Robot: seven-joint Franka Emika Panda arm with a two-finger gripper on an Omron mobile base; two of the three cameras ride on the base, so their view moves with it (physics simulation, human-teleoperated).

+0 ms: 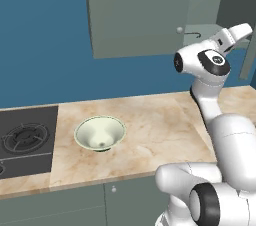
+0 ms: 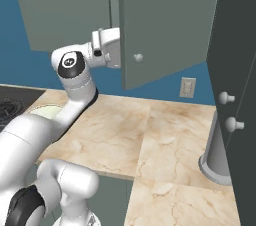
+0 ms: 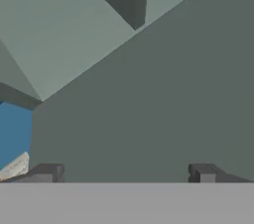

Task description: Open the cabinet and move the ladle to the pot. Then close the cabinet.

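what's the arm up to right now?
The arm has its tool raised to the wall cabinet, jaws wide open, holding nothing. One cabinet door stands swung open, with its round knob showing in the right base view, and the hand is reaching in behind it. A thin dark handle, possibly the ladle, shows inside. A pale bowl sits on the counter by the stove.

The arm (image 1: 220,120) is built of smooth, glossy white rounded shells, fat near the base and slimmer toward the wrist. Dark, nearly black rings sit where the segments meet, and a round black cap with a small pale mark covers one joint. The gripper's (image 3: 124,173) two finger tips (image 3: 47,172) are small, blocky and dark grey.
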